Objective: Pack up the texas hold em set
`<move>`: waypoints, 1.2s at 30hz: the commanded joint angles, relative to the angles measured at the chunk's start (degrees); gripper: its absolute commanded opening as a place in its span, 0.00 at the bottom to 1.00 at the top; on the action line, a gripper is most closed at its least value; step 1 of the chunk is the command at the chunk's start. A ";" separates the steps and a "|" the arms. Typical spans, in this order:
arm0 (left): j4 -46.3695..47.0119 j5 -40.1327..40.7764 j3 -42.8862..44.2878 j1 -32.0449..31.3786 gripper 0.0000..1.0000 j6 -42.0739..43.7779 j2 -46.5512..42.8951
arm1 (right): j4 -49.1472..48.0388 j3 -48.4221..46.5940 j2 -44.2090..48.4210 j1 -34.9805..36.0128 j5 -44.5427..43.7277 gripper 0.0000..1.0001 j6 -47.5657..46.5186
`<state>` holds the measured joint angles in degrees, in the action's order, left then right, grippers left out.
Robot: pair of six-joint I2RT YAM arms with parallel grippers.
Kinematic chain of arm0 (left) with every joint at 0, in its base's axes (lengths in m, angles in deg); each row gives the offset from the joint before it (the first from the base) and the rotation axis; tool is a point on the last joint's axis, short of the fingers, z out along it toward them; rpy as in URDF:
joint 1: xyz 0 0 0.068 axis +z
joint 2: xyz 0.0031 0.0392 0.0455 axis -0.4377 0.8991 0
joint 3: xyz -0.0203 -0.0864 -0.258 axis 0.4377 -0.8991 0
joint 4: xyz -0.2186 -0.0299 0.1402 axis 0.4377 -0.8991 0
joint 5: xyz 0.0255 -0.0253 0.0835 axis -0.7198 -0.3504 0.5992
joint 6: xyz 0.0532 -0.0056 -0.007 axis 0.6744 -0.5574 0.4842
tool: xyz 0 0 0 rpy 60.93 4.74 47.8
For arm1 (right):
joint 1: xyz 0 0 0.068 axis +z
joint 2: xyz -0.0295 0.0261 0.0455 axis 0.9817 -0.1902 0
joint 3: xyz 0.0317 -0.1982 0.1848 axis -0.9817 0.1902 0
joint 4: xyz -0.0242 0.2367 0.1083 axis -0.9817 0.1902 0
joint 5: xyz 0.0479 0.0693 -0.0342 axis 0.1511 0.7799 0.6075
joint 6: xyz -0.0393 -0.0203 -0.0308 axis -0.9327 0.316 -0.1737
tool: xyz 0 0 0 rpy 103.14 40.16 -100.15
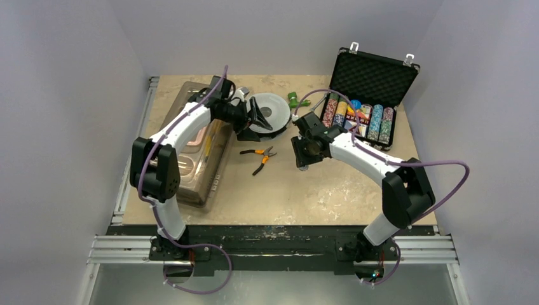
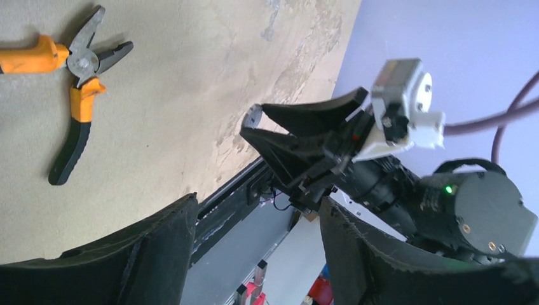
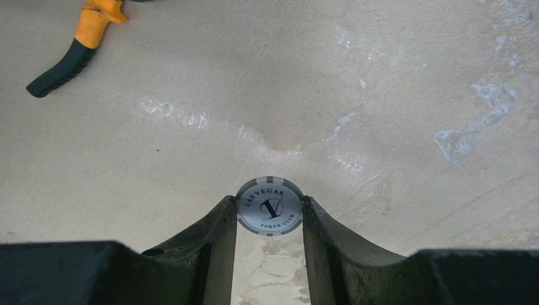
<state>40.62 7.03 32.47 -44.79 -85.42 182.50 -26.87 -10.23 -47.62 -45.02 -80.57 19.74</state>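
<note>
Right wrist — right gripper [image 3: 269, 208] clamps chip [image 3: 269, 204] rim, pliers [image 3: 63, 67] well apart

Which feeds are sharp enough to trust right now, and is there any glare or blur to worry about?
Right wrist: poker chip crisp, lettering readable, the fingers gripping it dark. Left wrist: pliers sharp, near fingers dark, slightly soft. Top external: even light, soft shadows, no obvious glare; chips in the case too small to read.
</note>
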 commanded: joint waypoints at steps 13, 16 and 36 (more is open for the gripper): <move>0.55 -5.14 13.60 -5.91 0.57 3.25 11.38 | 5.03 -9.95 5.78 0.17 2.17 0.14 -0.45; 0.30 -6.91 15.62 -6.98 0.55 3.94 13.12 | 5.37 -10.82 5.89 0.15 2.19 0.14 -0.63; -0.46 -12.57 19.03 -11.60 0.50 5.31 19.48 | 4.84 -12.56 7.06 0.17 2.76 0.13 -0.65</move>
<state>40.09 -2.42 49.21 -55.63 -81.66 201.15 -21.41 -20.18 -42.50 -45.02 -78.82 19.67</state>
